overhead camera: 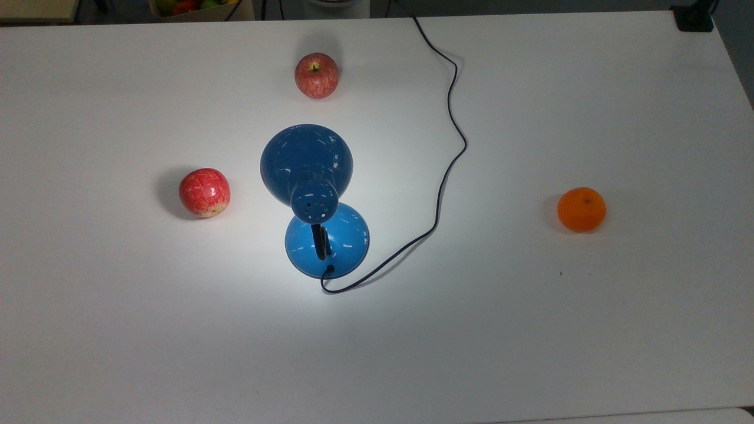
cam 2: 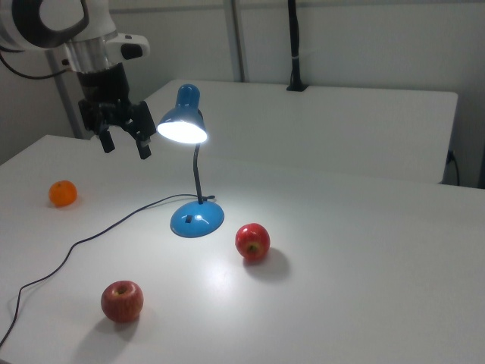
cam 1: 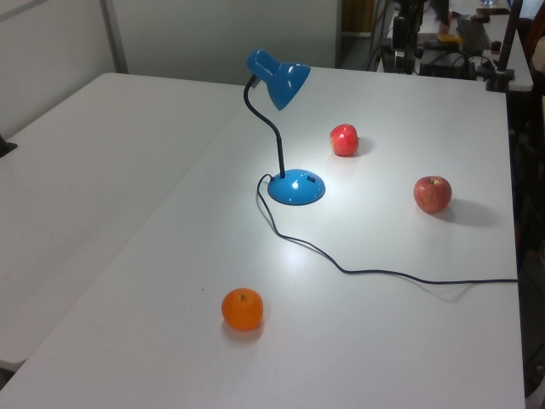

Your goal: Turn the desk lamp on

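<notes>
— Left to right in the right view?

— Far left: orange [cam 2: 63, 193] on the white table [cam 2: 364, 250]. Next, gripper [cam 2: 123, 142] hanging in the air at the right view's upper left, jaws spread wide, nothing between them, well clear of the tabletop and just left of the lamp's shade. Black cord [cam 2: 98, 231] trailing across the table from the left edge to the base. Pale red apple [cam 2: 122, 300] low in front; brighter red apple [cam 2: 252, 242] just right of the base, apart from it.

— And the desk lamp [cam 2: 189, 163] itself?

— Upright near the table's middle. Glossy blue dome shade, mouth glowing white — lit. Curved black neck down to a round blue base, a bright pool of light on the table around it.

— Seen from the top view?

— Red apple [overhead camera: 204, 192] at left, then the desk lamp [overhead camera: 312, 194] at centre: dark blue shade with small vent holes on its cap, overlapping the lighter blue base below it. Second apple [overhead camera: 317, 75] above the shade, well apart. Cord [overhead camera: 450, 135] leaving the base's lower rim, snaking up to the table's [overhead camera: 618, 330] far edge. Orange [overhead camera: 581, 209] alone at right.

— Left view?

— Orange [cam 1: 243, 308] near the front, desk lamp [cam 1: 285, 128] behind it, cord [cam 1: 375, 273] running to the left view's right edge, both apples — [cam 1: 344, 140] and [cam 1: 433, 193] — right of the base.
</notes>
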